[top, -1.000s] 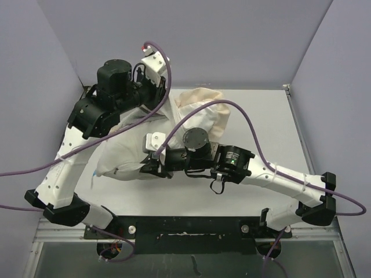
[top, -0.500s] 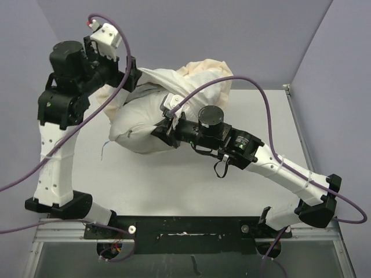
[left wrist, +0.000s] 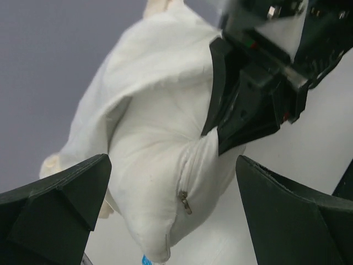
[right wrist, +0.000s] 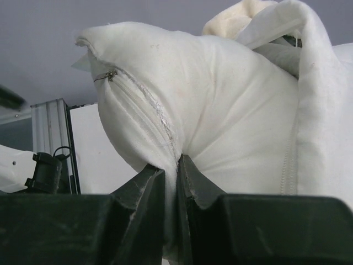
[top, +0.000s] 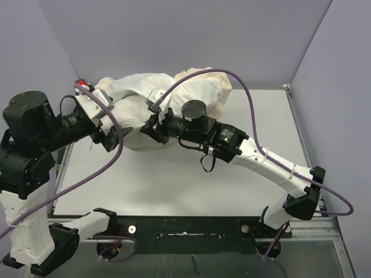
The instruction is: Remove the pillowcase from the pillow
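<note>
The pillow (top: 136, 113), a plump plain white cushion with a zip (left wrist: 185, 201), is lifted at the back left of the table. My right gripper (top: 152, 123) is shut on a fold of its fabric beside the zip seam (right wrist: 177, 165). The pillowcase (top: 203, 87) is bunched behind the pillow, white with a peach frill (right wrist: 237, 16), and still wraps its far end. My left gripper (top: 111, 138) is open at the pillow's left end, touching nothing. In the left wrist view the pillow's corner (left wrist: 160, 165) hangs between the wide-apart fingers (left wrist: 66, 193).
The white table (top: 174, 185) lies below both arms, with a metal rail (top: 61, 168) along its left edge and grey walls on three sides. Purple cables (top: 255, 116) arch over the right arm. The right arm (top: 243, 153) stretches diagonally across the middle.
My left gripper opened, let go of the fabric and drew back to the left and up. My right gripper carried the pillow up and towards the back left.
</note>
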`<act>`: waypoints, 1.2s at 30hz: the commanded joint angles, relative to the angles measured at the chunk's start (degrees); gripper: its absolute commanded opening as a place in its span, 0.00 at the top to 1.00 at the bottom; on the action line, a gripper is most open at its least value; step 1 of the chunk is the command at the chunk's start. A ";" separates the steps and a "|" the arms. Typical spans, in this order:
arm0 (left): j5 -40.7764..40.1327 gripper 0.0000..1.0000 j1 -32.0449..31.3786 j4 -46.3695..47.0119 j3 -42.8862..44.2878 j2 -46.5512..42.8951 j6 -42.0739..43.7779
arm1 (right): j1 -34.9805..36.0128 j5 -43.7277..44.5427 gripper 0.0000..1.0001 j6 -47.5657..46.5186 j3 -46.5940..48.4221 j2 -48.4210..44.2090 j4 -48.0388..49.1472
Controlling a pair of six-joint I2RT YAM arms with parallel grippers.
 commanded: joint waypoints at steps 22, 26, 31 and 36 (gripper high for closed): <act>-4.26 0.28 -0.51 0.30 -31.19 -5.52 26.16 | -1.54 -17.34 0.99 6.05 10.47 2.37 3.36; -7.02 0.87 -0.53 4.43 -32.84 -5.05 23.03 | -4.62 -14.61 0.66 7.31 9.28 0.11 2.54; -6.93 1.00 -0.54 7.43 -29.69 -5.42 20.62 | -10.10 -1.94 0.30 7.25 4.99 -5.31 -0.76; -6.11 1.00 -0.51 6.67 -24.87 -4.05 17.57 | -10.93 3.56 0.23 2.08 -0.57 -10.45 -4.43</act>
